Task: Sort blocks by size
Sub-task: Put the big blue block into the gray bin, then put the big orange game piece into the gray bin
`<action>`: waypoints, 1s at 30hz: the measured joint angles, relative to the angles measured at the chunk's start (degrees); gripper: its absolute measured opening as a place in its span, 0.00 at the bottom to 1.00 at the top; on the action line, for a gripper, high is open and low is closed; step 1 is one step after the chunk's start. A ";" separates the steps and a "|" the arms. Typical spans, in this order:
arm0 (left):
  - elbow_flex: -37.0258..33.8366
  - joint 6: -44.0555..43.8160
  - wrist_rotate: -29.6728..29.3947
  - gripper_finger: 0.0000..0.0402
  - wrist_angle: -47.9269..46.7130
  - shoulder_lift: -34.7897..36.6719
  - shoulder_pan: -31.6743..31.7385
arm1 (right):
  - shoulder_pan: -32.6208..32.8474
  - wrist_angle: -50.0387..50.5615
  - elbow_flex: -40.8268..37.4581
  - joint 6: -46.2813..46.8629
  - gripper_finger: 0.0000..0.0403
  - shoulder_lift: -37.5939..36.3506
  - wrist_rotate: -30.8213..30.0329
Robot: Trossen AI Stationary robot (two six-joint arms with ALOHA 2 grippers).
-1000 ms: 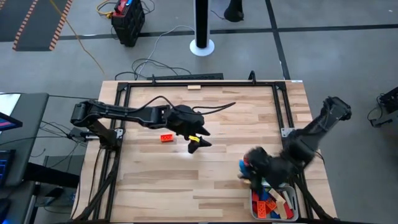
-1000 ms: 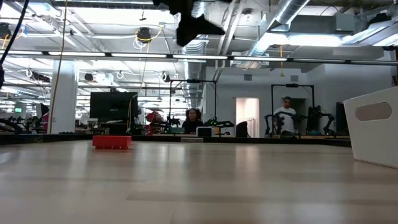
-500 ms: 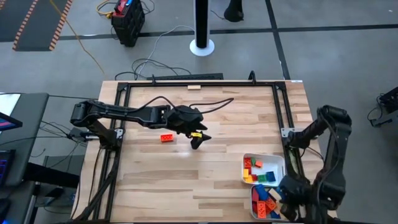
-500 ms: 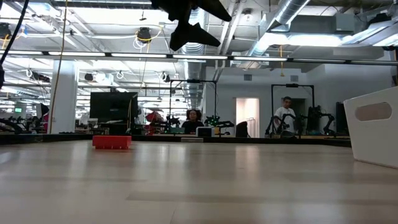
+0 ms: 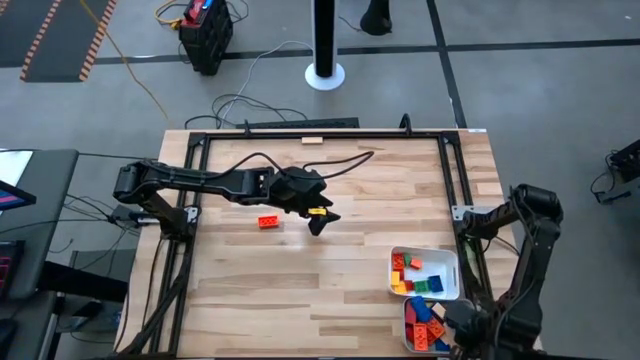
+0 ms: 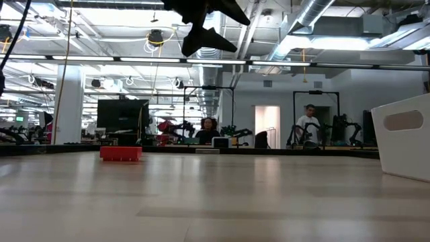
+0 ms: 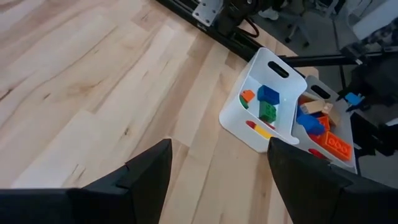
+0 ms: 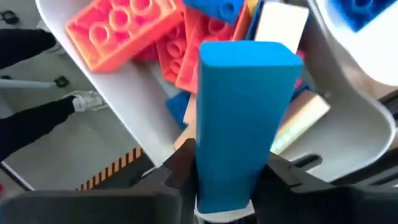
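My right gripper (image 8: pixel 233 186) is shut on a long blue block (image 8: pixel 245 118) right above the near white tray (image 5: pixel 410 332), which holds several long red, orange, blue and tan blocks. The far white tray (image 5: pixel 450 262) holds several small blocks. A lone red brick (image 5: pixel 268 222) lies flat on the table at mid left; it also shows in the low view (image 6: pixel 121 153). My left gripper (image 5: pixel 318 222) hangs open and empty above the table's middle, right of the red brick. My right gripper pinches the blue block between its two fingers (image 8: pixel 177 171), on two opposite sides at one end (image 8: pixel 214 180). The block sticks out forward along the fingers and is lifted clear above the blocks in the near tray.
The two trays stand side by side at the table's near right corner, seen in the left wrist view (image 7: pixel 273 65). A black frame (image 5: pixel 300 135) borders the table. Bare wood lies between the red brick and the trays.
My right gripper has swung from over the far tray toward the table's near edge, and now stands over the near tray. My left gripper has turned a little in place above the table's middle.
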State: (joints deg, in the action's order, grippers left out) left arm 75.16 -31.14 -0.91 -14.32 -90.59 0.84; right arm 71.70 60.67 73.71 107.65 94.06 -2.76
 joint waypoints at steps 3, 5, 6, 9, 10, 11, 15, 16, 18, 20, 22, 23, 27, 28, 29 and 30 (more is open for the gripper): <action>0.00 -0.01 0.30 0.64 -0.93 0.00 0.00 | -1.14 0.75 0.00 -1.98 0.42 -0.07 -0.07; 0.00 0.17 1.12 0.64 -2.53 0.00 0.00 | -1.65 0.73 0.00 -3.49 0.53 -0.07 -0.07; 0.00 0.49 1.57 0.64 -3.65 0.00 0.00 | -1.77 0.63 0.00 -4.08 0.59 -0.11 -0.07; 0.00 1.65 2.27 0.64 -7.37 0.01 0.07 | -1.94 0.26 0.00 -6.05 0.68 -0.11 -0.04; 0.00 2.08 2.29 0.64 -8.70 0.21 0.07 | -2.15 0.15 0.00 -6.63 0.69 -0.11 -0.04; 0.00 2.69 2.27 0.64 -10.03 0.42 0.07 | -2.14 0.19 0.00 -6.98 0.70 -0.11 -0.03; 0.01 4.70 2.46 0.64 -14.27 1.34 0.08 | -2.12 1.91 0.00 -6.14 0.69 -0.96 0.69; 0.00 5.74 3.16 0.64 -15.80 1.52 0.09 | -2.12 2.79 0.00 -5.05 0.69 -1.59 1.06; 0.02 8.43 5.21 0.64 -18.94 2.32 0.31 | -1.96 4.40 0.00 -2.54 0.69 -3.37 1.16; 0.02 12.18 6.90 0.64 -24.47 2.86 0.60 | -1.73 6.39 0.00 0.23 0.69 -5.63 1.16; 0.11 15.71 7.11 0.64 -29.63 2.80 1.16 | -1.28 8.60 0.00 3.47 0.69 -8.08 0.82; -0.04 17.48 7.06 0.64 -32.62 2.67 1.49 | -1.07 9.70 0.00 5.22 0.69 -9.23 0.12; -3.89 21.69 7.50 0.64 -35.28 2.47 2.46 | -1.21 14.33 0.00 11.86 0.69 -13.08 -3.98; -5.21 22.28 8.42 0.64 -35.08 2.42 2.66 | -1.44 15.33 0.00 12.73 0.69 -13.60 -5.10; -6.63 22.46 9.67 0.64 -34.82 2.40 2.90 | -1.78 16.02 0.00 13.18 0.69 -13.96 -6.05; -7.75 22.49 11.19 0.64 -34.36 2.38 3.07 | -2.21 16.27 0.00 13.25 0.69 -14.16 -6.84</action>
State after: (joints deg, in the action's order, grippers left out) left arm 67.40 -8.65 10.29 -48.68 -88.20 3.92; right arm 69.49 76.94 73.71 120.90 79.90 -9.60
